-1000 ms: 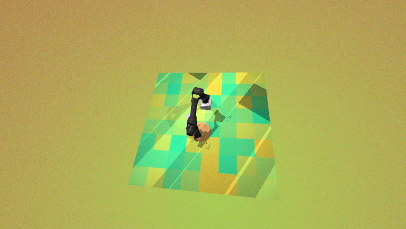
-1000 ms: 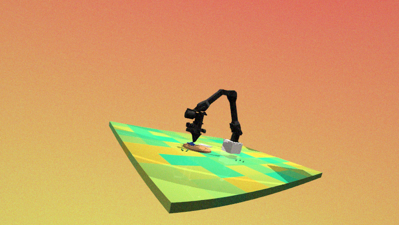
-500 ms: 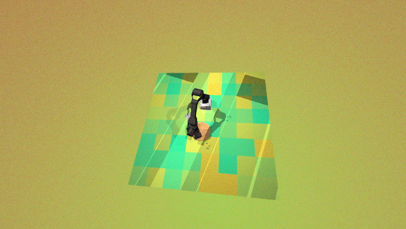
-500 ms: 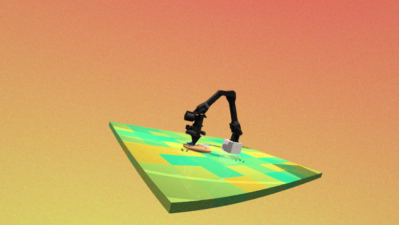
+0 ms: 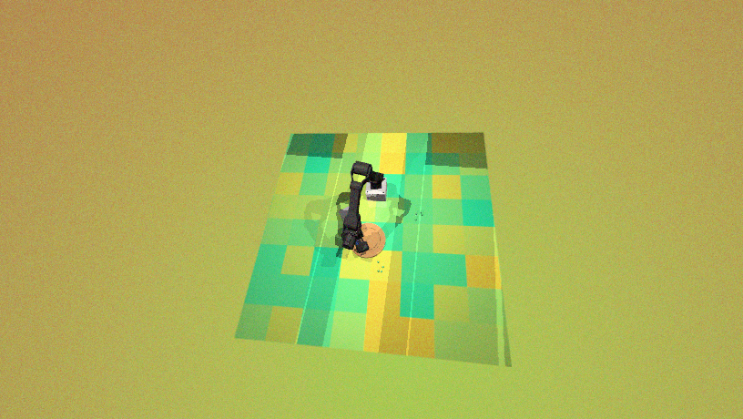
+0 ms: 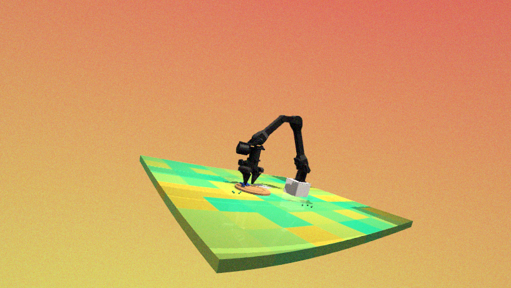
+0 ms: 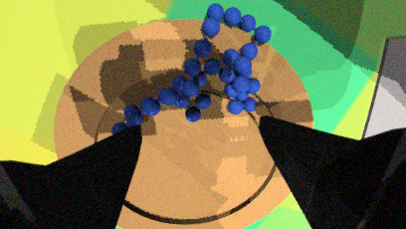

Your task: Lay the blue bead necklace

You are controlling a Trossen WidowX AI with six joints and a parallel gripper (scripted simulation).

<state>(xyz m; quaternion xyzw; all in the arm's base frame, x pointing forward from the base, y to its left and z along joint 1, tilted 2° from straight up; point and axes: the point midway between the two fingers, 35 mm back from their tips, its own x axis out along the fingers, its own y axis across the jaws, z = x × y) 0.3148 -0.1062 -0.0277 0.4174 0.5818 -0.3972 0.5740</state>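
Observation:
The round tan bead board (image 5: 381, 240) (image 6: 263, 191) (image 7: 75, 129) lies flat, with a thin dark ring groove (image 7: 186, 221) that shows bare at its near side in the wrist view. The blue bead necklace (image 7: 242, 65) (image 6: 245, 184) lies bunched and folded over the far part of the board. One loop sticks out past the board's far rim, and a strand runs left towards the left finger. My gripper (image 6: 249, 183) (image 7: 201, 127) is open, low over the board, its fingers on either side of the middle. The left fingertip hides the strand's end. The arm hides the fingertips in the top view.
The arm's pale base block (image 5: 376, 192) (image 6: 297, 188) stands behind the board. A pale flat item (image 5: 344, 212) (image 6: 263, 186) (image 7: 390, 100) lies between them, partly under the arm in the top view. Small green beads (image 5: 382, 267) (image 6: 240, 192) lie near the board, and others (image 5: 421, 213) (image 6: 311, 206) lie beyond the base's side.

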